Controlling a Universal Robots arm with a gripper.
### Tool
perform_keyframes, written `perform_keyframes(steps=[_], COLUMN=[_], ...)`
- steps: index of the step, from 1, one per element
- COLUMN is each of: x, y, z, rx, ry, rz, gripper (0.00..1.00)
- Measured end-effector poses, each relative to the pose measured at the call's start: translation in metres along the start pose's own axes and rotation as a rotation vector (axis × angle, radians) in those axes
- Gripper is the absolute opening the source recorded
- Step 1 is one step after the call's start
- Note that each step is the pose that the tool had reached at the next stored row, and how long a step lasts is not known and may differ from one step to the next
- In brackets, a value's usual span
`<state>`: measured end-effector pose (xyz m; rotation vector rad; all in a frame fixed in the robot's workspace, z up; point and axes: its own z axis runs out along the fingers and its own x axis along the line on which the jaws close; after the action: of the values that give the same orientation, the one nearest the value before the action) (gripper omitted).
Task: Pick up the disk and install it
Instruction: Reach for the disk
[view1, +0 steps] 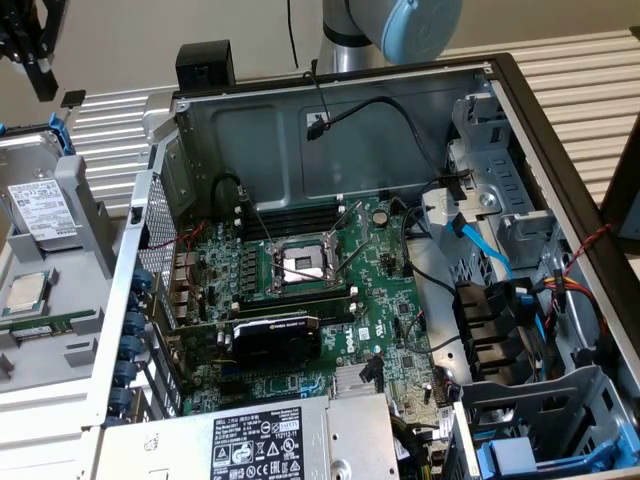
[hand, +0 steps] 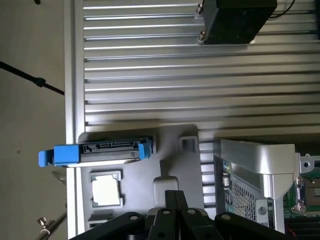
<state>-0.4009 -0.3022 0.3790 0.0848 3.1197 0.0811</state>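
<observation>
The gripper (hand: 175, 196) hangs high over the grey tray (view1: 85, 215), pointing down, jaws pressed together and empty. The disk (view1: 42, 212) rests in that tray on the exterior view's left, beside the open computer case (view1: 330, 130).

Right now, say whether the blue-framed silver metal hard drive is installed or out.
Out: the drive sits in the grey tray beside the open computer case, not inside it.

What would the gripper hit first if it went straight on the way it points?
Probably the grey tray, on its bare raised part between the disk and the computer case, not the disk itself. The shut gripper points down at that spot, though depth is unclear.
</observation>
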Motion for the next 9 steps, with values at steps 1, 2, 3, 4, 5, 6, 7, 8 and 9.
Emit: perform_keyframes(steps=[1,2,3,4,5,6,7,8,9], x=[0.005,0.009,0.013,0.017,0.021,0.025,0.028,0.031,0.033], y=[-0.0002,-0.0005,-0.0007,-0.0009,-0.0011,-0.0008,0.0,0.0013,0.0028], z=[0.0,0.0001,0.0002,0.0002,0.0002,0.0003,0.0002,0.0002,0.0003], rx=[0.0,0.0,0.0,0.0001,0.0,0.0002,0.0013,0.0036,0.0071], ry=[0.0001,0.0,0.0001,0.0005,0.0012,0.0045,0.0095,0.0137,0.0179], rz=[0.0,0.0,0.0,-0.001,-0.001,-0.001,-0.001,-0.001,-0.001], gripper=[0.11,0.11,0.11,0.11,0.11,0.11,0.11,0.11,0.11])
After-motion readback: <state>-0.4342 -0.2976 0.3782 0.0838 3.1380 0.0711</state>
